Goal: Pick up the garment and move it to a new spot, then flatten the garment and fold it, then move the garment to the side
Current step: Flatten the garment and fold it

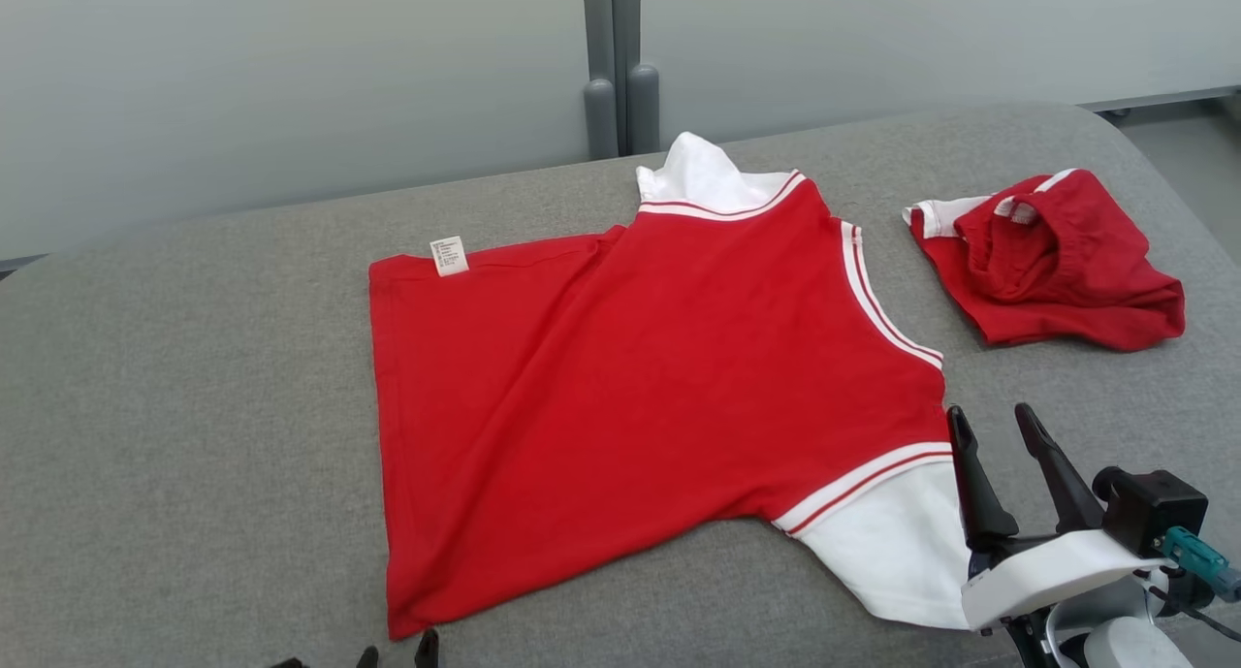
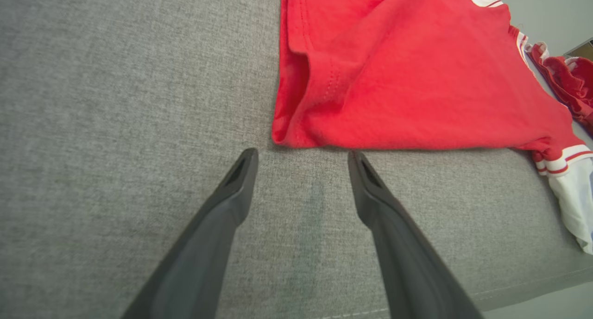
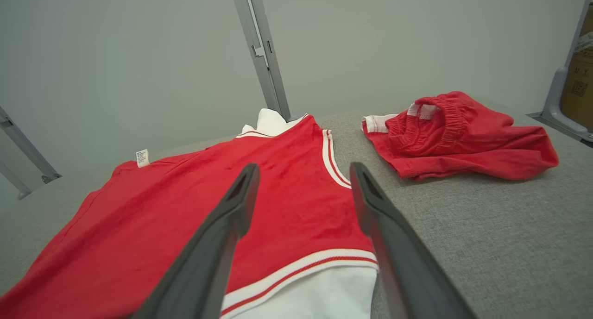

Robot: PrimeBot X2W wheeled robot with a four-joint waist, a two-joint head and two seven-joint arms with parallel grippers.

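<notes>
The garment is a red shirt with white sleeves and red-and-white trim, spread mostly flat on the grey padded table, a white label at its far left corner. My left gripper is open, fingertips just short of the shirt's near hem corner, nothing between them; its tips peek in at the bottom of the head view. My right gripper is open too, hovering over the near white sleeve. In the right wrist view its fingers frame the shirt body.
A crumpled pair of red shorts lies apart at the table's far right, also seen as red shorts. A grey wall with a vertical post stands behind the table. The table's front edge runs close below the sleeve.
</notes>
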